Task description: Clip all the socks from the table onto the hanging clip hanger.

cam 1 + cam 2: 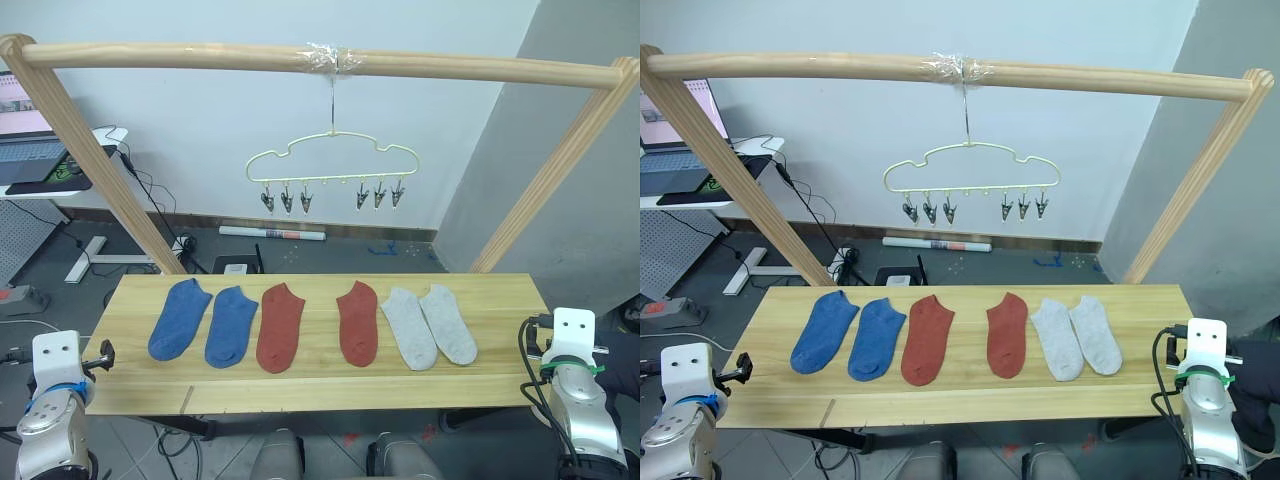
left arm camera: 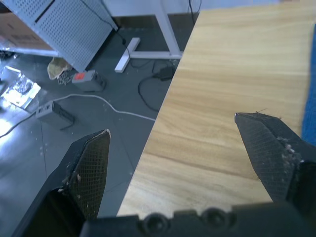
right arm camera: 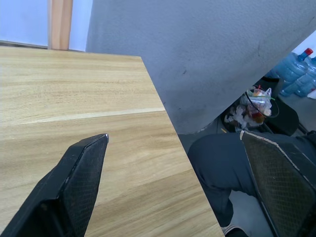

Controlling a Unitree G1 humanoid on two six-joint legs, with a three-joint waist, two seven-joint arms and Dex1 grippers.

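While both arms move at the table's [image 1: 300,395] near corners, I see the left gripper [image 2: 177,148] and right gripper [image 3: 182,158] spread wide, grasping nothing. Six socks lie in a row across the planks: blue pair [image 1: 205,322] toward nine o'clock, rust-red pair [image 1: 318,326] centre, grey pair [image 1: 430,325] toward three. The clip hanger [image 1: 332,170] hangs at twelve o'clock from the wooden pole [image 1: 200,55], its clips bare.
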